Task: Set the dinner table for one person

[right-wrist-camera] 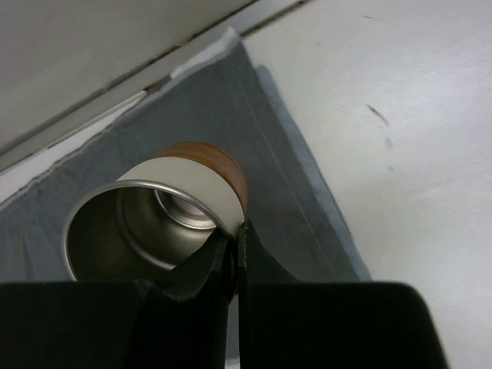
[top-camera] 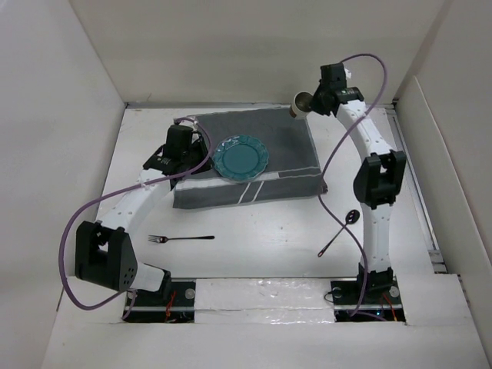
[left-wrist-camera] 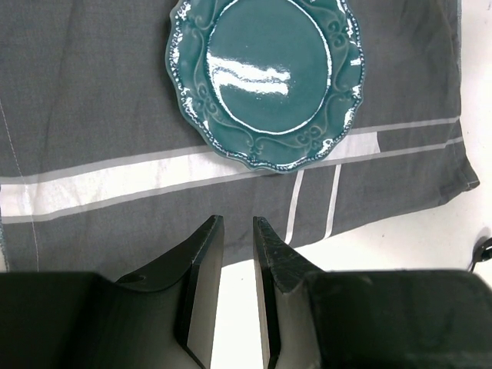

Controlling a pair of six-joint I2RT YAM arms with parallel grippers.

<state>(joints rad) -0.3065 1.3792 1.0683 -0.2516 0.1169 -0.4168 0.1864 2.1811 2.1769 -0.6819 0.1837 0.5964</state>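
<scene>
1. The desk (top-camera: 269,238) is a large, flat, matte white surface. It fills the floor of the white-walled enclosure, from the arm bases at the near edge to the far wall.
2. A grey striped cloth (top-camera: 284,154) lies on the desk's far half. The left arm hides the cloth's left part in the top view.
3. A teal plate (top-camera: 241,158) with a scalloped rim sits on the cloth. The left wrist view cuts off its far edge.
4. The left gripper (left-wrist-camera: 237,231) hangs over the cloth's near edge, just short of the plate. Its jaws are a narrow slit apart and hold nothing.
5. The right gripper (right-wrist-camera: 233,242) is clamped on the rim of a metal cup (right-wrist-camera: 165,219) with a brown band, at the cloth's far right corner. Whether the cup touches the cloth cannot be told.
6. A fork (top-camera: 181,239) lies on bare desk near the left arm.
7. A spoon (top-camera: 338,232) lies beside the right arm, close to its purple cable.
</scene>
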